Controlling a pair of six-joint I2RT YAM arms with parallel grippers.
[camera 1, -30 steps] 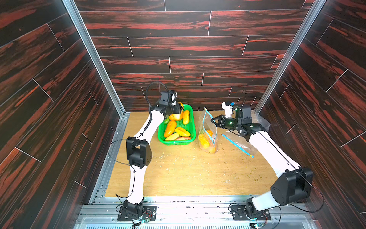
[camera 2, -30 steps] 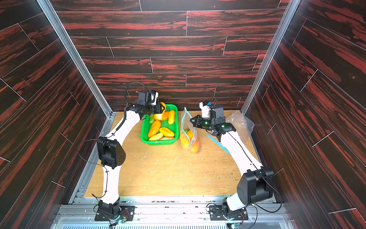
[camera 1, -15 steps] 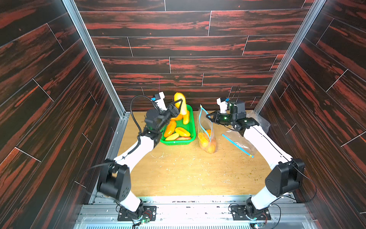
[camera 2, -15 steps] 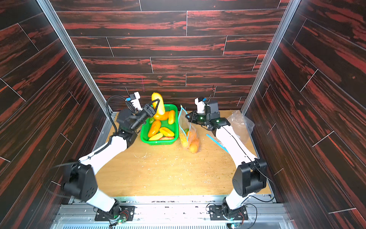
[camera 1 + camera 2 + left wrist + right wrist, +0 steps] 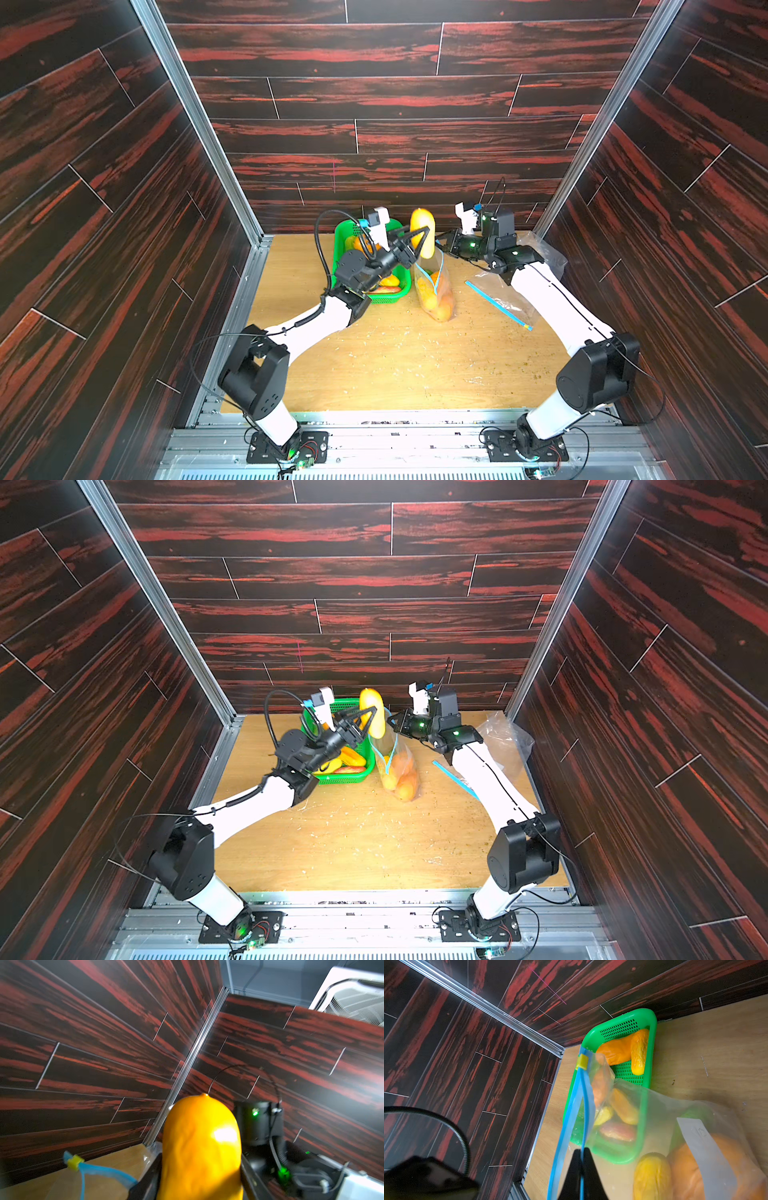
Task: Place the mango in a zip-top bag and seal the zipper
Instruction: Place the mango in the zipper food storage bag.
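Left jaws clasp one mango (image 5: 420, 220); right jaws pinch one bag (image 5: 434, 270), perhaps three fruits (image 5: 437, 300) inside.

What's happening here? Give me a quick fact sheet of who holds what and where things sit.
Left gripper: shut on a yellow mango, at the mouth of the bag
Right gripper: shut on the blue zipper edge, holding the bag up
Bag: open, several mangoes inside
Basket: green, more fruit in it, beside the bag
Spare bag: flat on the table
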